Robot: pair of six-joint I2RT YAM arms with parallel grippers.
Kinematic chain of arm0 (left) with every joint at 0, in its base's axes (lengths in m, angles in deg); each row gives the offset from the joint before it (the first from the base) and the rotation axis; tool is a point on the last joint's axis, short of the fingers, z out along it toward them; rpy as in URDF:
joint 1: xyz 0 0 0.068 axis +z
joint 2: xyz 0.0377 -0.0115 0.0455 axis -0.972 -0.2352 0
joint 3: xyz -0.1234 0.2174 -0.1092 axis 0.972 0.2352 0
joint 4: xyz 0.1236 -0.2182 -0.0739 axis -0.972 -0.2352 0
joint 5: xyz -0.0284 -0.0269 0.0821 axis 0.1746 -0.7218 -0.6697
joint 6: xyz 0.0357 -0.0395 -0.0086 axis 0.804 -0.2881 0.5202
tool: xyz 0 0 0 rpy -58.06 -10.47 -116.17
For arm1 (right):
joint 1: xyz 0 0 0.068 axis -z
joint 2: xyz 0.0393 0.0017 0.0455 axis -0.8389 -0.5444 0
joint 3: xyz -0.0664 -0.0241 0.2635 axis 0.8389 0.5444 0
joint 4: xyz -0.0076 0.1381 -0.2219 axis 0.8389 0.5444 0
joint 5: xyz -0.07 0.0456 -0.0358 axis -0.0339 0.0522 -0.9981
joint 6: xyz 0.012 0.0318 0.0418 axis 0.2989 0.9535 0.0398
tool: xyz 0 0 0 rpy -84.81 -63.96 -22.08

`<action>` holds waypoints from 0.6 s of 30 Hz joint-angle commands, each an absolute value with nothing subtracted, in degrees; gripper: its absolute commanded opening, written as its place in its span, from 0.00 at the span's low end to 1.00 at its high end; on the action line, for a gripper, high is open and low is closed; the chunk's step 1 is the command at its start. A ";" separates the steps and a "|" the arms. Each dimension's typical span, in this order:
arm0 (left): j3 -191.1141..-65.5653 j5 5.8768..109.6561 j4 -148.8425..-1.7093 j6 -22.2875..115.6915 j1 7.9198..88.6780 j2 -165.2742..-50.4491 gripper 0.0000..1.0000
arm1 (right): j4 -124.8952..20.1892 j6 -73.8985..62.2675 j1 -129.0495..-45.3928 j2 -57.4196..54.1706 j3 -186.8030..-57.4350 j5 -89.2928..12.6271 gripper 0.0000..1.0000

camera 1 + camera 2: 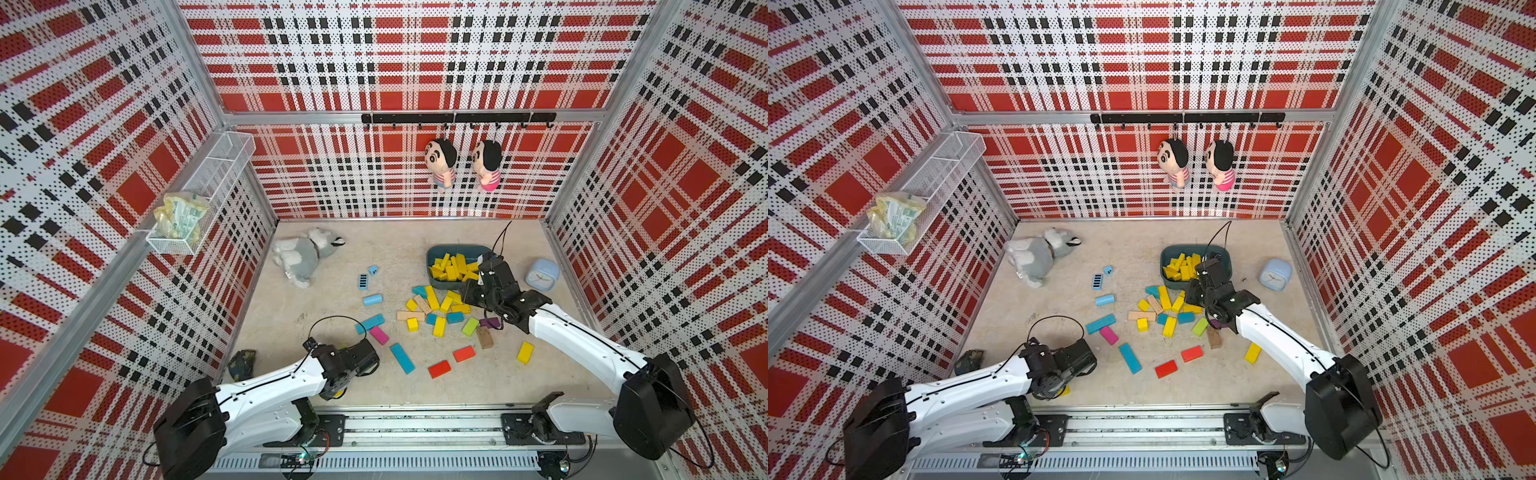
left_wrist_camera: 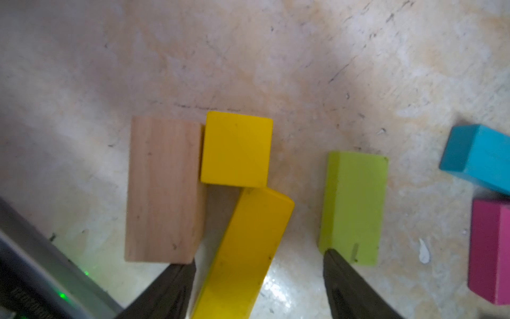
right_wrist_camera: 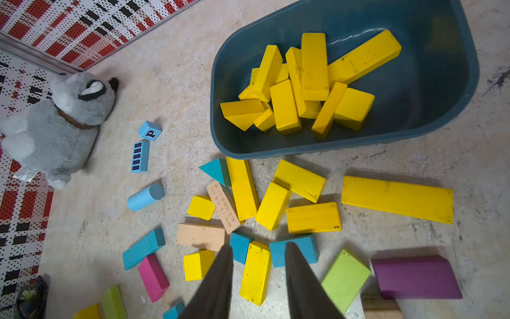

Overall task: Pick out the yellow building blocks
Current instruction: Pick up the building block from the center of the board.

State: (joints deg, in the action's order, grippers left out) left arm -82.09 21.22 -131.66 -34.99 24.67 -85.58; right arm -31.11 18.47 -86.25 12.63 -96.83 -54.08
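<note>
Straddling the long yellow bar (image 2: 256, 221) lengthwise with the released left pincer (image 2: 259, 256) — close across its narrow width; right pincer (image 3: 259, 244) parted, empty.

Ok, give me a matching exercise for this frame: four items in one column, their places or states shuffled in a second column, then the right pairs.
Column one
1. teal bin
2. grey plush animal
3. pale blue clock
4. dolls

Column two
A. hanging from the black hook rail
B. lying on the table, far left
C. holding a heap of yellow building blocks
D. standing on the table, just right of the bin

Pairs: 1-C, 2-B, 3-D, 4-A
</note>
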 commanded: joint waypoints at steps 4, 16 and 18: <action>-80.48 21.89 -127.21 -33.42 27.33 -85.46 0.61 | -30.66 19.05 -86.13 13.51 -96.87 -54.01 0.34; -83.57 22.88 -122.18 -27.44 28.12 -93.76 0.47 | -30.61 18.74 -86.12 13.16 -96.56 -53.45 0.33; -83.73 23.10 -121.10 -26.42 28.21 -94.67 0.44 | -30.53 18.63 -86.13 12.93 -96.85 -53.43 0.32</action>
State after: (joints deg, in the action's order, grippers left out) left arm -83.07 21.72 -125.52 -28.52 27.80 -93.31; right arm -31.11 18.54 -86.25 12.63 -96.83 -53.75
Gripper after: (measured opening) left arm 0.449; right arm 0.325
